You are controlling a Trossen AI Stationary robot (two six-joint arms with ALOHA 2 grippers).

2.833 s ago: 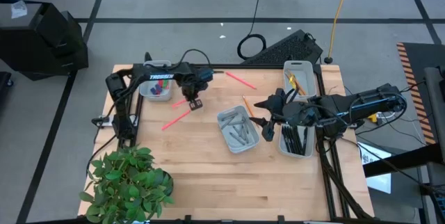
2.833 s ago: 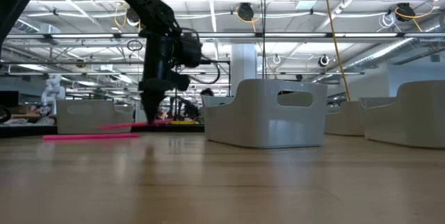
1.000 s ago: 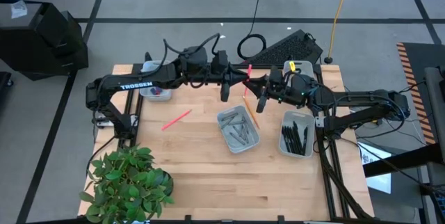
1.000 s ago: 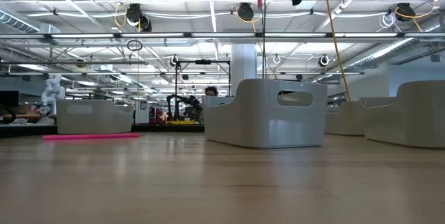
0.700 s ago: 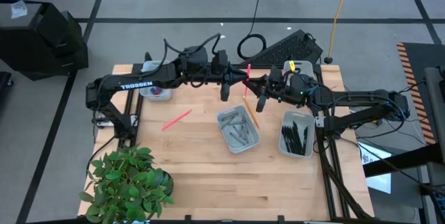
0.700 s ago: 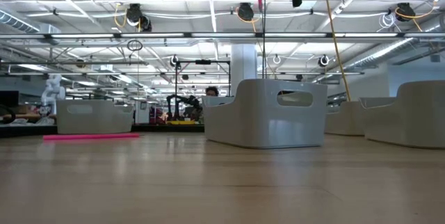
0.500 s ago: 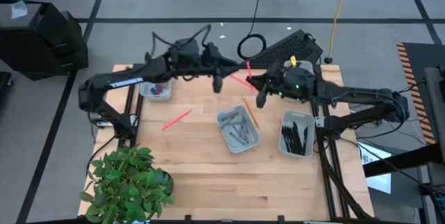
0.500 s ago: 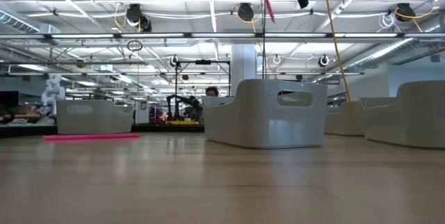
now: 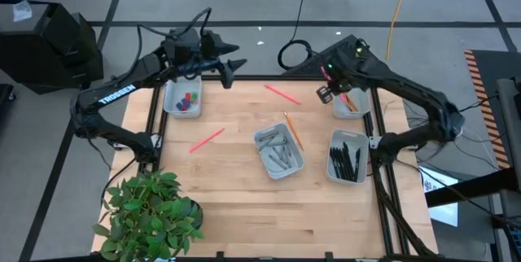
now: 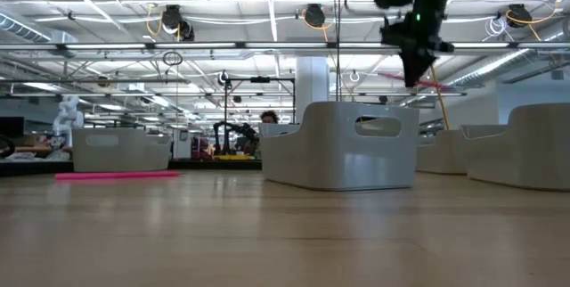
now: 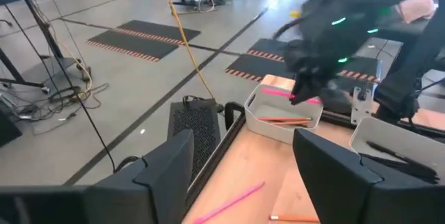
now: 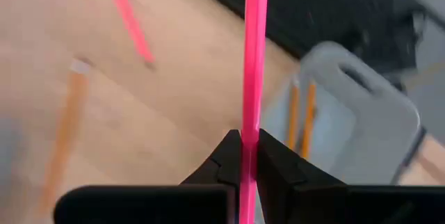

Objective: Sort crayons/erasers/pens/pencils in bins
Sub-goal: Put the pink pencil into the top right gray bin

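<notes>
the right pincer has swung away from the middle of the bench and now hangs high beside the far right bin, clamped on a pink pencil taken from the left arm. the left pincer, fingers apart and empty, has pulled back to the far left edge. judging by this, the handover is done and the drop among the orange pencils comes next.

My two arms are dark and jointed, the left one lettered TROSSEN in white with black cables looping over it, a green light glowing by my right tool
</notes>
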